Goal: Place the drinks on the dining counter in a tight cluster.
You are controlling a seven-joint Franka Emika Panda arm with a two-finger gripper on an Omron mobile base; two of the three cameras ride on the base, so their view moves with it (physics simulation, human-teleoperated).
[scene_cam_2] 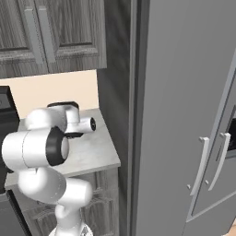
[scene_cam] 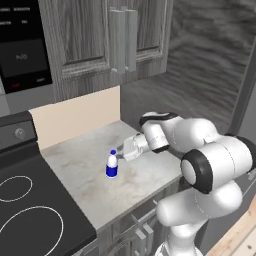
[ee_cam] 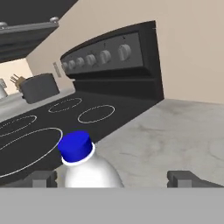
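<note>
A short white-and-blue drink bottle with a blue cap [scene_cam: 112,165] stands upright on the small marble worktop [scene_cam: 95,192] beside the stove. My gripper [scene_cam: 121,154] reaches in level from the right, just short of the bottle, and it is open. In the hand view the bottle [ee_cam: 85,168] sits low between my fingertips [ee_cam: 41,178], nearer the left one, and neither pad touches it. The gripper [ee_cam: 114,179] holds nothing. The dining counter is out of view.
A black stove [scene_cam: 30,215] adjoins the worktop on the left, with its knob panel [ee_cam: 105,57] behind. Grey wall cabinets [scene_cam: 100,40] hang above. A tall grey fridge [scene_cam_2: 184,115] stands to the right. A dark toaster [ee_cam: 39,86] sits beyond the stove.
</note>
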